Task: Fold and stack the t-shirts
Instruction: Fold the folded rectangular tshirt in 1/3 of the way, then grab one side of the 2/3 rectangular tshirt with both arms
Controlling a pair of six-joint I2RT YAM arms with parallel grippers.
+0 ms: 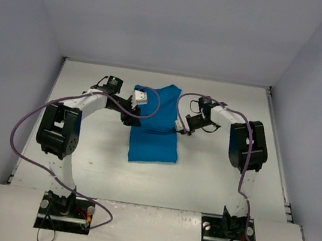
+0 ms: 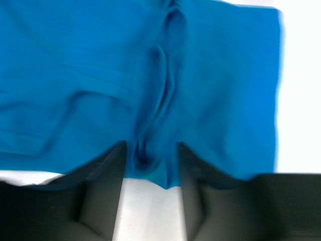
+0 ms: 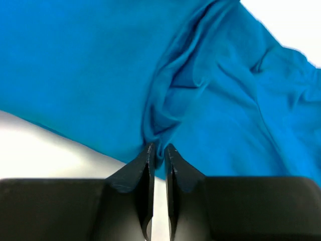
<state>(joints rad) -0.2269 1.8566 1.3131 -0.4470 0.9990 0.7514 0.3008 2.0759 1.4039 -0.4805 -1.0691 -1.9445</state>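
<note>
The teal-blue t-shirt point(image 1: 155, 133) lies as a long folded strip in the middle of the table. My left gripper point(image 1: 140, 99) is at the shirt's upper left edge. In the left wrist view point(image 2: 150, 150) its jaws stand a little apart, with a bunched fold of the shirt point(image 2: 145, 153) filling the gap and creases running away from it. My right gripper point(image 1: 179, 127) is at the shirt's right edge. In the right wrist view point(image 3: 158, 149) it is slightly open at a fold of the shirt point(image 3: 165, 108). The far part of the shirt looks raised over the near part.
The white table point(image 1: 225, 178) is walled by grey panels at the back and both sides. Purple cables loop from both arms, one crossing over the shirt's far part point(image 1: 152, 95). The arm bases point(image 1: 66, 206) stand at the near edge.
</note>
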